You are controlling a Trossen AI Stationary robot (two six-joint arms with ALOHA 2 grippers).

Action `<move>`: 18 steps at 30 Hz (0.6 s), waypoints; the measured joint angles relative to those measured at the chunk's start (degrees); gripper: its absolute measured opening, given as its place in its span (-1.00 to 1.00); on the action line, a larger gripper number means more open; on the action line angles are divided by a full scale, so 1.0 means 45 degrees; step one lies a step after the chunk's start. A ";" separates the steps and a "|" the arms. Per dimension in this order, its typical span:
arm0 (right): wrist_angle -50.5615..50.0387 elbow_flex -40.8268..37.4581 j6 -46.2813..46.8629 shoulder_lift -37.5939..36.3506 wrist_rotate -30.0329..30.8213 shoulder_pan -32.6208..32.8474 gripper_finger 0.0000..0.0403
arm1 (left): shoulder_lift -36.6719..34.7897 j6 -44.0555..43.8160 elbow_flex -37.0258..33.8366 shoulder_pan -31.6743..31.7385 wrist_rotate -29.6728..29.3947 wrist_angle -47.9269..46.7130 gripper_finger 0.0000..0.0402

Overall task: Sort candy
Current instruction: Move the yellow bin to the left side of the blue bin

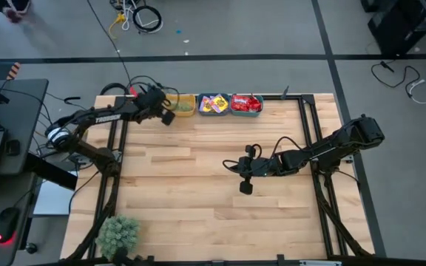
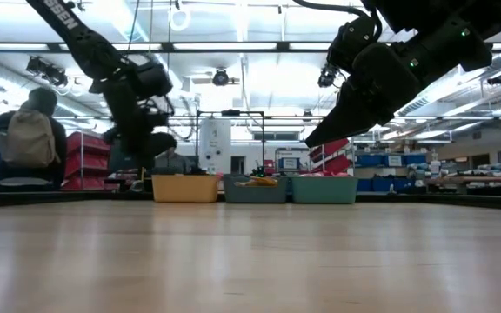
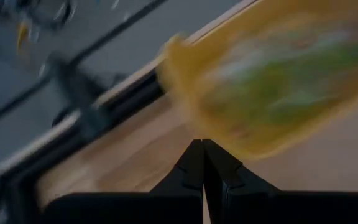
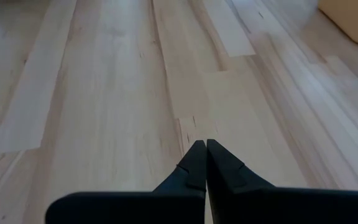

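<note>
Three bins stand in a row at the table's far edge. A yellow bin (image 1: 186, 104) holds pale green pieces (image 3: 278, 81), a teal bin (image 1: 214, 103) holds yellow packets with purple marks, and a second teal bin (image 1: 246, 103) holds red packets. My left gripper (image 1: 170, 115) hangs shut just left of the yellow bin, pointing down at the wood, with nothing between its fingers (image 3: 202, 149). My right gripper (image 1: 229, 165) hangs shut over bare wood at the middle of the table, its fingertips (image 4: 205, 146) empty and clear of the surface (image 2: 307, 143).
A green fuzzy plant ball (image 1: 118, 233) sits at the near left corner. Black frame rails (image 1: 309, 140) run along the table's left and right sides. In the low view a person with a backpack (image 2: 26, 139) sits beyond the table at the left.
</note>
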 joint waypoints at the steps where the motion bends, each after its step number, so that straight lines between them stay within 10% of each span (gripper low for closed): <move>1: -0.0001 0.0000 0.0000 0.0000 0.0000 0.0001 -1.00 | 0.0000 -0.0196 -0.0003 0.0342 0.0002 -0.0330 -1.00; 18: 0.0042 0.0000 0.0000 0.0000 0.0000 0.0001 -1.00 | 0.1096 -0.0831 -0.0015 0.2083 0.1132 0.0398 -1.00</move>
